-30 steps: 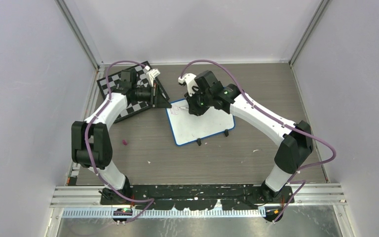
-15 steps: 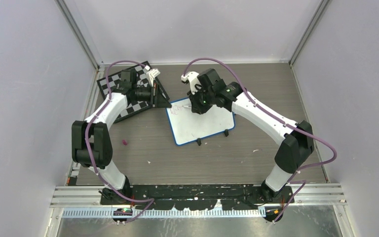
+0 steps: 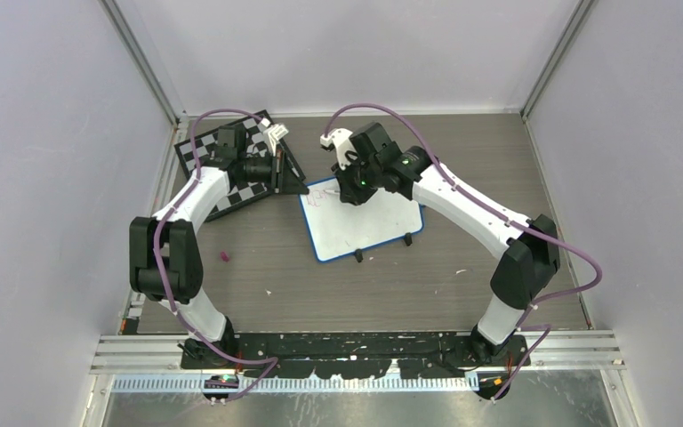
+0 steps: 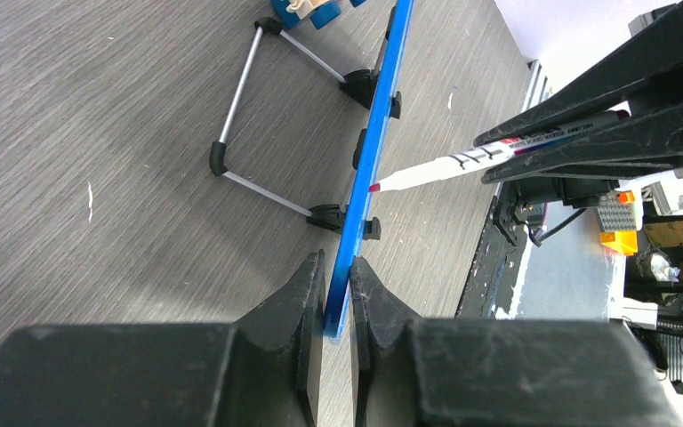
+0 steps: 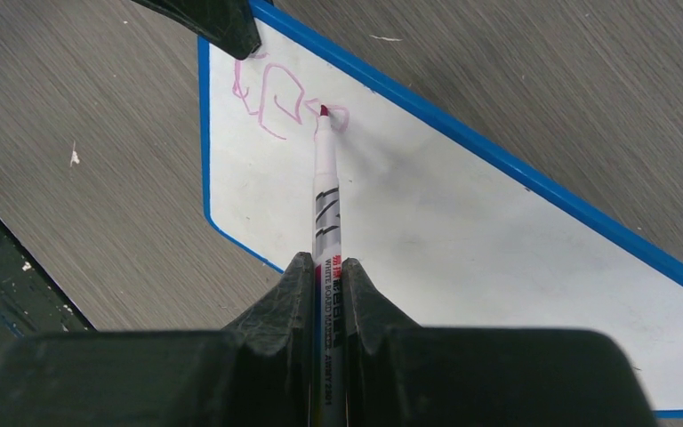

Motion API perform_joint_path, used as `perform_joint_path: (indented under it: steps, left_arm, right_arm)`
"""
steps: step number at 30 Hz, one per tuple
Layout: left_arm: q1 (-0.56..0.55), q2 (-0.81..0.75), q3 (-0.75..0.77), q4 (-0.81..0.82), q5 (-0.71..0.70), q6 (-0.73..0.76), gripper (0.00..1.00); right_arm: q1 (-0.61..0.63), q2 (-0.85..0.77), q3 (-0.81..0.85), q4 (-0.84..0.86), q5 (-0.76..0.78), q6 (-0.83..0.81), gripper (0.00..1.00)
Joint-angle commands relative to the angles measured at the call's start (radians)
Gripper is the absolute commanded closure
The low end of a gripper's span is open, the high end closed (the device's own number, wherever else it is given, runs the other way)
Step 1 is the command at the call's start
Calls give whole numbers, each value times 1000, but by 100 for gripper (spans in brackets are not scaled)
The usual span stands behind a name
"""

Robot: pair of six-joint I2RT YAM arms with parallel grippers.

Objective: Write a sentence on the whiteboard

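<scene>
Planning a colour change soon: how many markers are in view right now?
1: the marker is clamped in the right gripper, its tip at the pink scribble on the whiteboard. Others may be hidden beneath the arms.

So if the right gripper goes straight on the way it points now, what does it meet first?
Probably the whiteboard: the tip of its marker is at the white surface, by the pink scribble.

Overhead rear view, close wrist views, sharing whiteboard [image 3: 365,227]

Both pinched tight: left claw [image 4: 338,263], right claw [image 5: 327,265]
</scene>
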Motion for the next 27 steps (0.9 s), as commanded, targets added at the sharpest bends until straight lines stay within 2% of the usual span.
perform_joint_path:
  steps: [1, 17, 27]
  left_arm:
    - [-5, -7, 10, 19, 44, -2, 97]
    - [-5, -12, 7, 12, 41, 5, 98]
    - [-5, -14, 5, 12, 46, 6, 98]
  right_arm:
    - [5, 14, 11, 27, 20, -15, 100]
    - [3, -45, -78, 24, 53, -35, 100]
    - [-11, -81, -33, -17, 22, -49, 100]
